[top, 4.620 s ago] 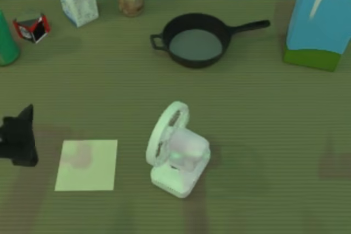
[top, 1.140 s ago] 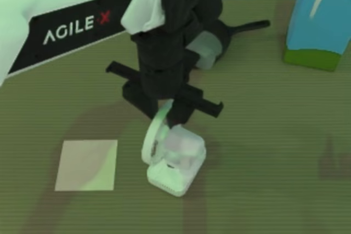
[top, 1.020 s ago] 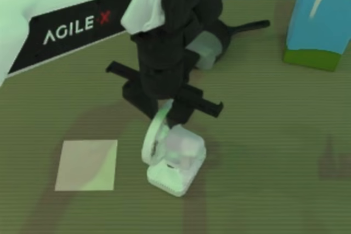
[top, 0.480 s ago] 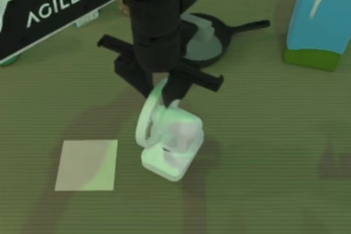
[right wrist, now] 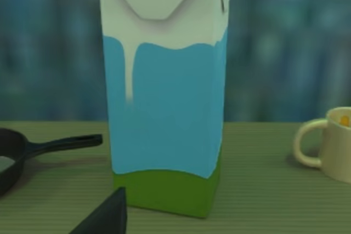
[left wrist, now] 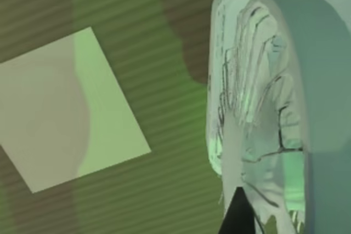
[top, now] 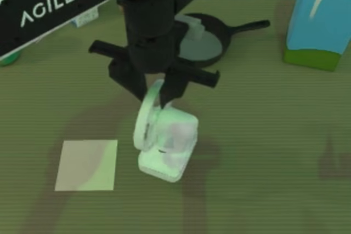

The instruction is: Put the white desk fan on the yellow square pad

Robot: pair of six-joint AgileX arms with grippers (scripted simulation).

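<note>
The left gripper (top: 155,96) is clamped on the top of the ring-shaped grille of the white desk fan (top: 164,142), one dark finger either side of the ring, and the fan hangs from that thin hold with its flat base seemingly clear of the table (top: 263,135). In the left wrist view one fingertip (left wrist: 237,212) shows against the grille, with the yellow square pad (left wrist: 66,113) lying flat beyond it. From above, the pad (top: 86,164) sits well apart from the fan, toward the table's left. The main risk appears to be the grip itself: the heavier boxy body and base hang below a narrow rim, so the fan could swing or pivot between the fingers during the sideways carry and come down tilted, or land half off the pad. A fast release from height might tip it over. The black skillet (top: 208,45) behind the arm and the tall blue-and-white milk carton (top: 321,17) at the right stand clear of that path. The right arm is parked off to the right; whether its gripper (right wrist: 104,217) is spread or closed cannot be told.
</note>
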